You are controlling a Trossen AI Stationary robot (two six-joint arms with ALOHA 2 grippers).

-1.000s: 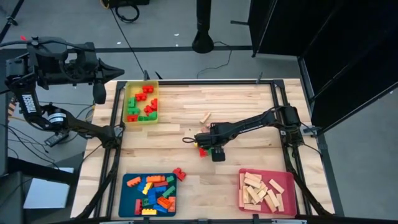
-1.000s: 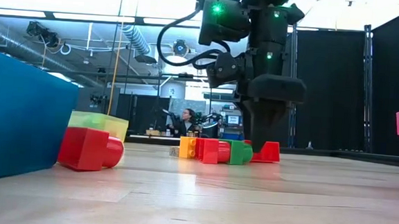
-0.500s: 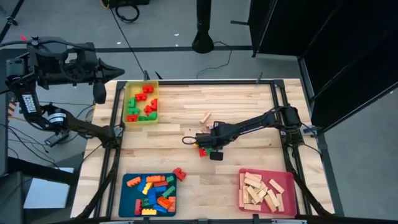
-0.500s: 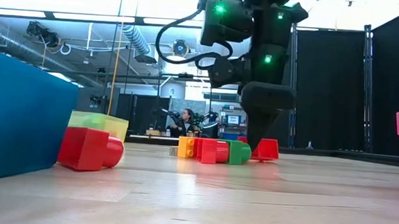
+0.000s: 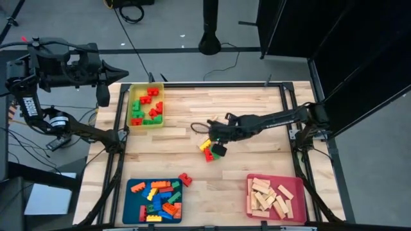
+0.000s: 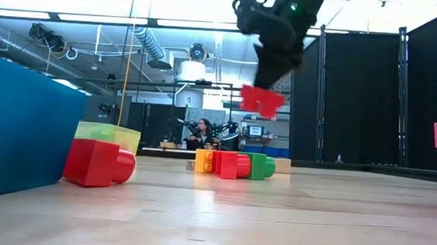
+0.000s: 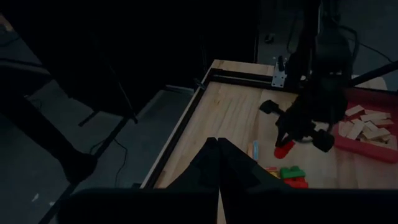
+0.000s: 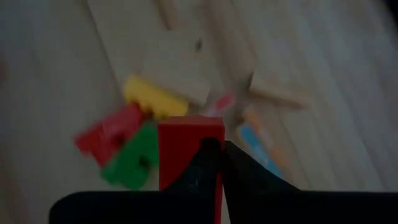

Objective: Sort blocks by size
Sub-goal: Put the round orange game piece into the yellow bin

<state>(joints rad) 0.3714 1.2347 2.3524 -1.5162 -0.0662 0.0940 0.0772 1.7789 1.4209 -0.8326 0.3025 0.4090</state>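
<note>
While my right claw (image 6: 264, 95) pinches a red block (image 6: 261, 101) above mid-worktop (image 5: 244, 173) — clear of the surface — my left claw (image 7: 217, 168) sits closed off the worktop's left edge.

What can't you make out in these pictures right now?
- How deep the right tool bites the red block: its own fingers cover it in the right wrist view, and the high view shows it too small.
- Blue tray contents: its wall hides them in the low view.
- Loose blocks under the block: blurred in the right wrist view.
</note>
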